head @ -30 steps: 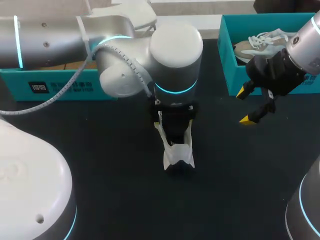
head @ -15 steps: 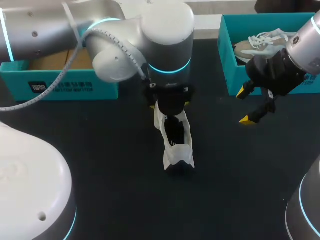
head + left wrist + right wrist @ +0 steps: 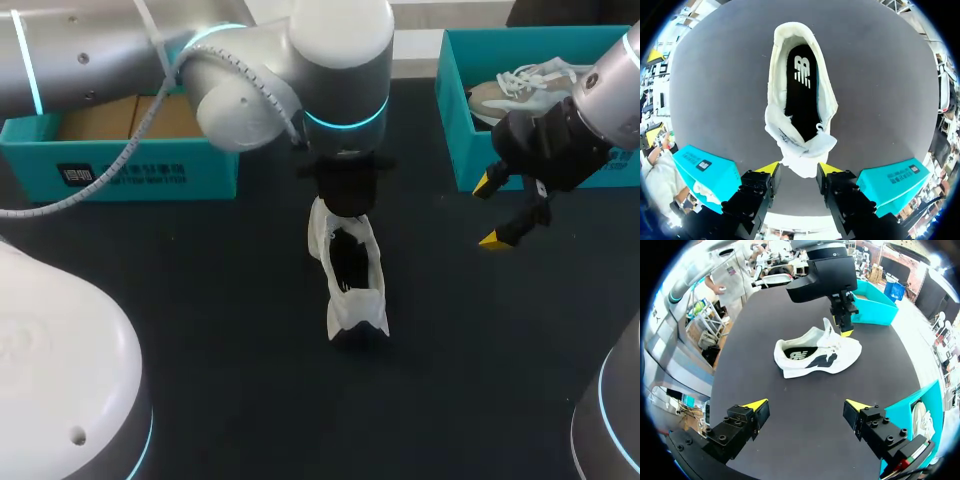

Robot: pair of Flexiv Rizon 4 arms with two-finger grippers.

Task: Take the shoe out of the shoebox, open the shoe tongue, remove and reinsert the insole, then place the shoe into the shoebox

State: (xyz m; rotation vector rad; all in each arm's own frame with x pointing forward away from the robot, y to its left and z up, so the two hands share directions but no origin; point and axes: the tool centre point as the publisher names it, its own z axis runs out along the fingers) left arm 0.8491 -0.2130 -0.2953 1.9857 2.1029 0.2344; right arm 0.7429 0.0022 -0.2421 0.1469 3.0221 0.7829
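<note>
A white shoe point(image 3: 350, 265) stands on the black table point(image 3: 200, 300), its dark insole point(image 3: 802, 90) showing inside the opening. My left gripper point(image 3: 800, 167) hangs straight above the toe end, its yellow fingertips point(image 3: 771, 167) closing in on the raised shoe tongue point(image 3: 801, 162) from both sides. From the right wrist view the left gripper point(image 3: 844, 322) is closing in on the tongue's top above the shoe point(image 3: 817, 355). My right gripper point(image 3: 490, 212) is open in the air right of the shoe, in front of a teal shoebox point(image 3: 450, 110); nothing lies between its fingers point(image 3: 757, 407).
The right teal shoebox holds a second pale shoe point(image 3: 520, 85). Another teal shoebox point(image 3: 120, 170) stands at the back left, showing a brown cardboard bottom. Bare black table surrounds the shoe on all sides.
The left arm has swung back toward the shoe's toe end, uncovering the shoe, and its fingers are closing in on the tongue. The right arm has stayed still.
</note>
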